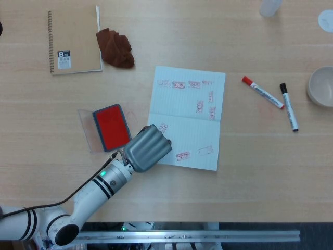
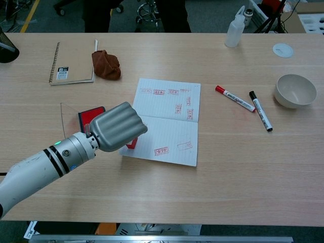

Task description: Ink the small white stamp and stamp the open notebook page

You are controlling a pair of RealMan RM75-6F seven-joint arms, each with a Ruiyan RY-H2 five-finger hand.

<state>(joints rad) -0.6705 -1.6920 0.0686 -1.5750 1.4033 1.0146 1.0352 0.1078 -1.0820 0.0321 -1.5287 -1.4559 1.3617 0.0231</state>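
pressing, by the look of it: left robot hand (image 2: 117, 126), fingers curled around the stamp (image 2: 132, 143), of which only a red lower part shows beneath the hand in the chest view; in the head view the stamp is hidden under the hand. stamp sits at the near-left corner of the open notebook page (image 1: 193, 107), apparently touching the paper, though contact cannot be confirmed.

item: ink pad (image 1: 111, 126), red, lid off, lying just left of the notebook with its clear lid open at its left side; not touched by the hand now.

item: notebook page, lined, bearing many red impressions across both halves.

item: closed spiral notebook (image 1: 74, 41) and brown cloth (image 1: 115, 48), far left of the counter (image 1: 156, 198), well apart from the work.

item: red-capped marker (image 1: 261, 91), black-capped marker (image 1: 289, 107), bowl (image 2: 295, 90), at the right, unused.

right robot hand: not seen in either view.

progress, judged: the stamp is off the pad and over the paper, so inking is likely done; the impression is being made or about to be. remaining: lift the stamp clear and confirm a fresh mark.
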